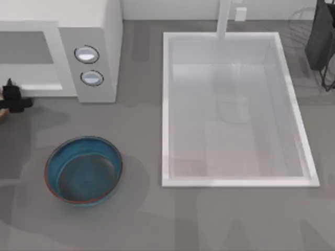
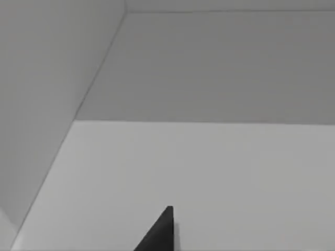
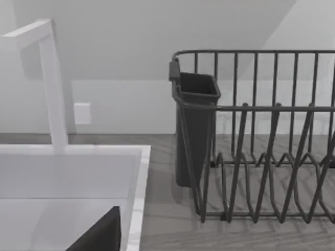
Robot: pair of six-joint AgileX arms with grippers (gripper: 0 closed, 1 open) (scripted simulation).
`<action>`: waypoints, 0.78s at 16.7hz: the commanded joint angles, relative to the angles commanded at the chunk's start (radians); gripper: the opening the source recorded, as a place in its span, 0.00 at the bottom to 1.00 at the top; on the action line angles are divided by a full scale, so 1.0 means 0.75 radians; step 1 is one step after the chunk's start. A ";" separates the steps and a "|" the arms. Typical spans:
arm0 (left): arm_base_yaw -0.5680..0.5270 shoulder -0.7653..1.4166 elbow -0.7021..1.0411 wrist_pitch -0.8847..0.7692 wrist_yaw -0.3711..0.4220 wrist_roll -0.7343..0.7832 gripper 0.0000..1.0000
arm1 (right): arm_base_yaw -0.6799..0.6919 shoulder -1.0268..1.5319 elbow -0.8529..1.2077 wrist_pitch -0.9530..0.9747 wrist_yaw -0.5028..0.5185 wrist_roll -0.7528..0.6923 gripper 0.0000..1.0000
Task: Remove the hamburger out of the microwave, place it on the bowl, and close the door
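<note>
- Desk: grey, carrying a large white sink at right and a wire dish rack at the far right corner.
- Microwave, far left: cavity looks open; the door itself I cannot make out.
- Bowl, near left: empty, so the placing is not done.
- Left claw: at the left edge by the microwave's mouth; wrist view faces plain pale walls, probably the cavity. Open or clenched: cannot tell.
- Hamburger: not spotted; likely inside.
- Right arm parked far right by the rack.
</note>
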State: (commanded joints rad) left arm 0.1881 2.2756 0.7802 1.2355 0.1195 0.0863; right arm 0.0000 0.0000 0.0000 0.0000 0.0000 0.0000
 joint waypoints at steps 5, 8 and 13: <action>0.004 -0.019 -0.033 0.026 0.003 0.001 0.00 | 0.000 0.000 0.000 0.000 0.000 0.000 1.00; -0.005 -0.038 -0.024 0.002 -0.001 0.003 0.00 | 0.000 0.000 0.000 0.000 0.000 0.000 1.00; -0.005 -0.271 -0.015 -0.239 -0.004 0.004 0.00 | 0.000 0.000 0.000 0.000 0.000 0.000 1.00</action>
State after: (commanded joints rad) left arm 0.1845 2.0726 0.7689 1.0559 0.1162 0.0892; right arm 0.0000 0.0000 0.0000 0.0000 0.0000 0.0000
